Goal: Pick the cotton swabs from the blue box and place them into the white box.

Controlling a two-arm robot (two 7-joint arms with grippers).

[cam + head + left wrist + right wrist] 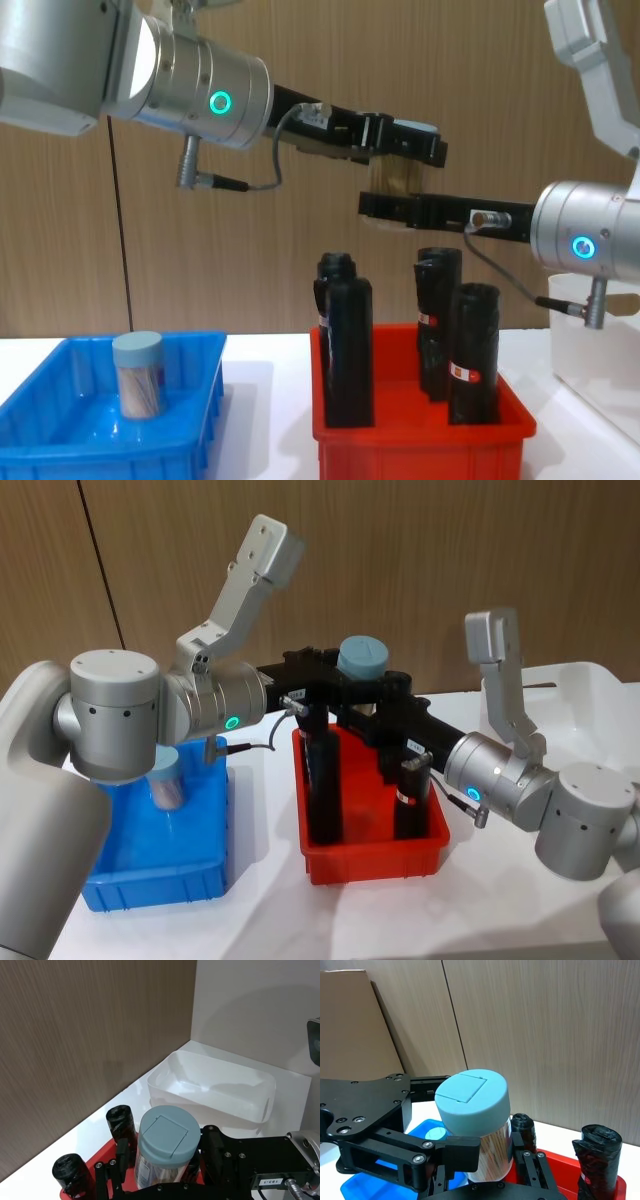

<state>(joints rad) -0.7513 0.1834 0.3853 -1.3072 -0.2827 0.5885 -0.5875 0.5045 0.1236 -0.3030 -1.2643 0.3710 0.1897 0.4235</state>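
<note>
Cotton swabs point(361, 658) stand upright, lid up, pinched by fingers point(461, 1151) of the right gripper, left gripper alongside.

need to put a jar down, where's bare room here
Free: white box floor; blue box floor around its lone jar; table strip between blue box and red bin. Crowded: red bin full of black rolls, left gripper and right gripper at the held jar above it.

A wall of brown wood-grain panels point(400, 560) fills the upper part of the head view, with a dark seam point(100, 560) at upper left. Below is a white table point(270, 910). In the left wrist view, a plain pale wall point(260, 1005) meets the panels at upper right. A cardboard sheet point(350, 1020) leans at upper left of the right wrist view.
</note>
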